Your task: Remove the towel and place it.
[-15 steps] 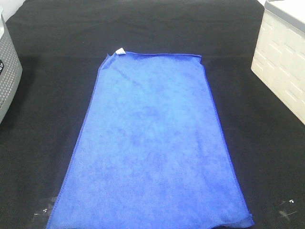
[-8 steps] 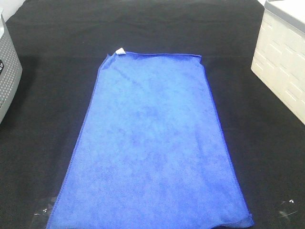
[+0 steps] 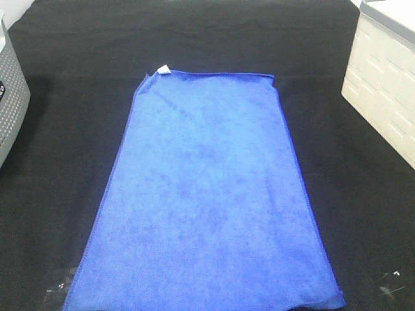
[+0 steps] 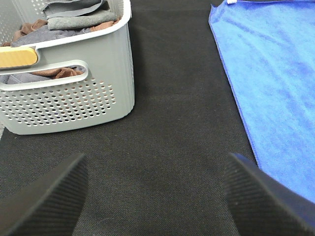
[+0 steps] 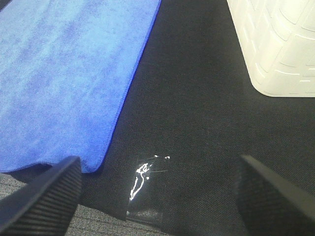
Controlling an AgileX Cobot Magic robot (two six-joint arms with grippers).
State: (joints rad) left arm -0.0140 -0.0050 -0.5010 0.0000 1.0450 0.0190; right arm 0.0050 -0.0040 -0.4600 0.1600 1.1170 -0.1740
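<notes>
The towel (image 3: 207, 201) lies spread flat on the black table cloth (image 3: 65, 129), a bright blue rectangle with a small white tag (image 3: 164, 69) at its far left corner. Neither arm shows in the exterior high view. In the left wrist view my left gripper (image 4: 155, 196) stands open over bare black cloth, with the towel's (image 4: 275, 88) long edge beside it. In the right wrist view my right gripper (image 5: 157, 196) is open as well, hovering near the towel's (image 5: 64, 73) near right corner. Nothing sits between either pair of fingers.
A grey perforated basket (image 4: 74, 93) with folded grey and brown cloths stands at the table's left (image 3: 10, 103). A white ribbed bin (image 3: 386, 84) stands at the right (image 5: 275, 44). A shiny piece of clear tape (image 5: 142, 177) sticks to the cloth near the front right.
</notes>
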